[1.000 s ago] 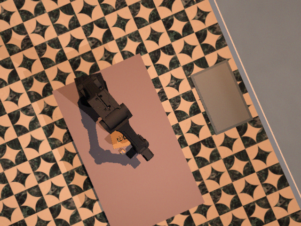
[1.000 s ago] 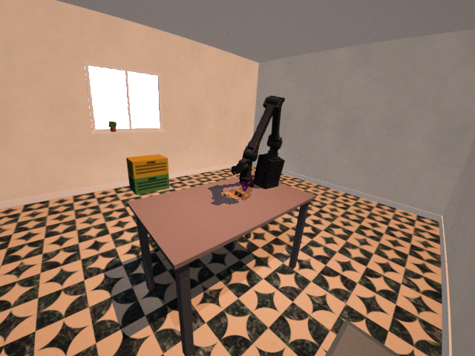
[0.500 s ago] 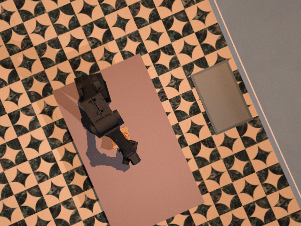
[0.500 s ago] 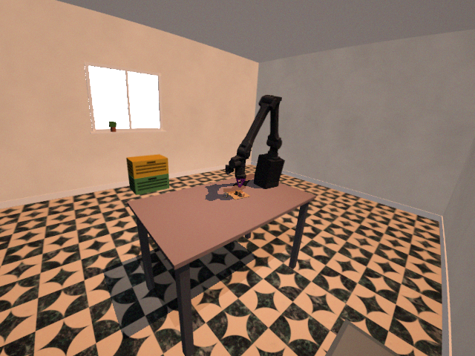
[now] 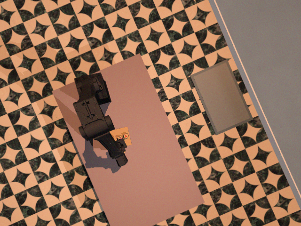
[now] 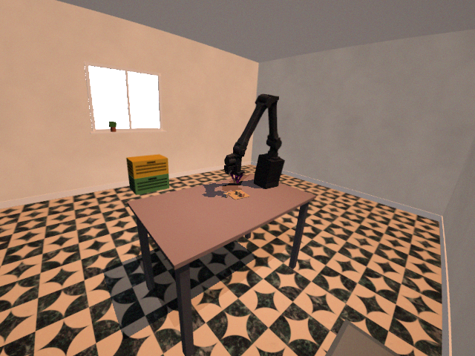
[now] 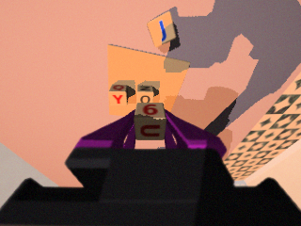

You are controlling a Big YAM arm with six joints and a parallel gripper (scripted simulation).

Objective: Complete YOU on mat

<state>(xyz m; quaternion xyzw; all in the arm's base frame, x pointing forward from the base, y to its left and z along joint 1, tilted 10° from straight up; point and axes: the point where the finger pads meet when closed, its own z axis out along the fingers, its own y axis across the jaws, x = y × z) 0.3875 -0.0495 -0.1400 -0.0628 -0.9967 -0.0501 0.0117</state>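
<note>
My gripper (image 7: 150, 113) with purple fingers is shut on a wooden block (image 7: 150, 121) that shows a red "6" on one face and a red "U" on the face toward the camera. I hold it in the air above the orange mat (image 7: 143, 87). On the mat lie two blocks side by side, one with a red "Y" (image 7: 120, 93) and one with an "O" (image 7: 147, 92). A fourth block with a blue "J" (image 7: 163, 32) lies on the table off the mat. In the overhead view the arm covers part of the mat (image 5: 122, 135), and the two blocks (image 5: 122, 136) show on it.
The arm's base (image 6: 269, 170) stands at the table's far end. The arm's shadow falls on the table beside the mat. A yellow and green crate (image 6: 148, 173) stands on the floor by the wall. A grey panel (image 5: 220, 97) lies on the floor.
</note>
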